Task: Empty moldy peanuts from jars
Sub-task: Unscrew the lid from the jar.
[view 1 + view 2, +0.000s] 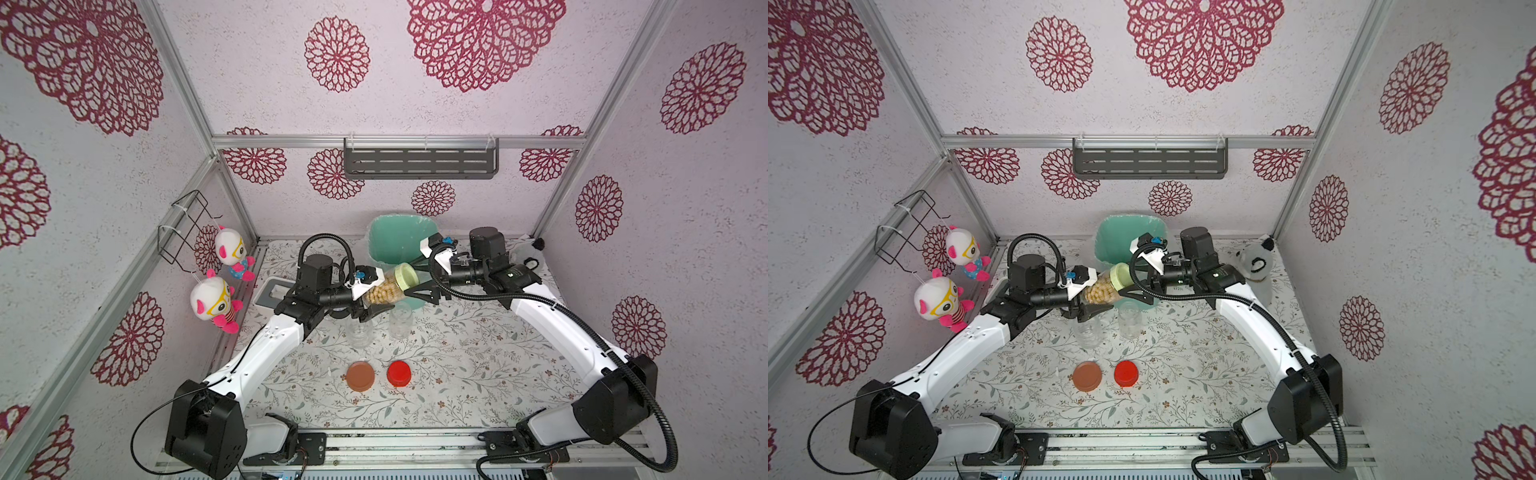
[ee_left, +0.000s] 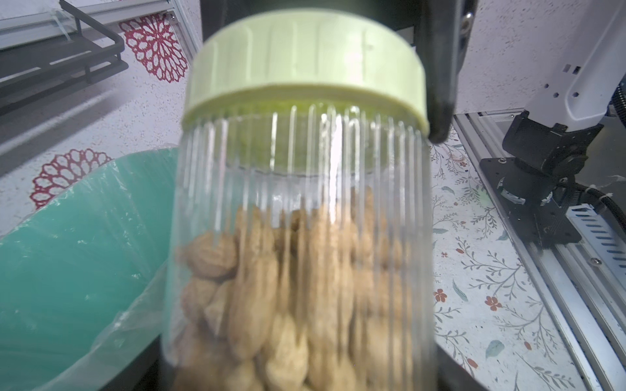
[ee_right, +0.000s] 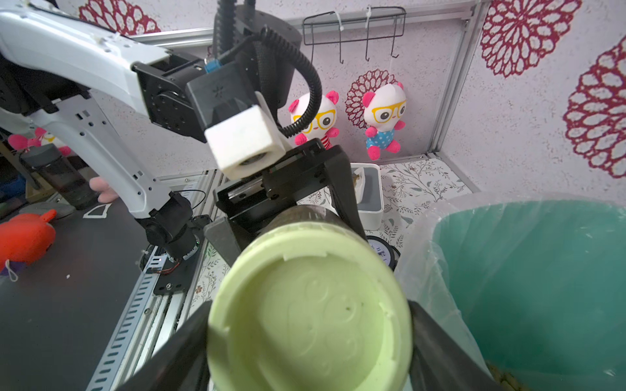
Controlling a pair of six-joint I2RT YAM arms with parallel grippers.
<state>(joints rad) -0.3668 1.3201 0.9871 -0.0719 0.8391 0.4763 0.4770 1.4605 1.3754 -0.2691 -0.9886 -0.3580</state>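
My left gripper (image 1: pixel 374 296) is shut on a clear ribbed jar (image 1: pixel 384 289) (image 2: pixel 305 210) full of tan peanuts (image 2: pixel 288 287), held tilted above the table next to the teal bin (image 1: pixel 399 245). Its pale yellow-green lid (image 1: pixel 405 276) (image 3: pixel 310 311) is screwed on. My right gripper (image 3: pixel 310 325) is shut on that lid, with one dark finger (image 3: pixel 176 342) pressed to each side. Two empty, lidless jars (image 1: pixel 359 332) (image 1: pixel 400 322) stand upright on the table below. A brown-orange lid (image 1: pixel 360 376) and a red lid (image 1: pixel 399 373) lie nearer the front.
The plastic-lined bin (image 2: pixel 78 237) stands at the back middle, just behind the held jar. A white box (image 1: pixel 272 293) sits at the left under my left arm. Two plush toys (image 1: pixel 228 249) hang on the left wall, and a grey plush (image 1: pixel 1256 262) sits back right.
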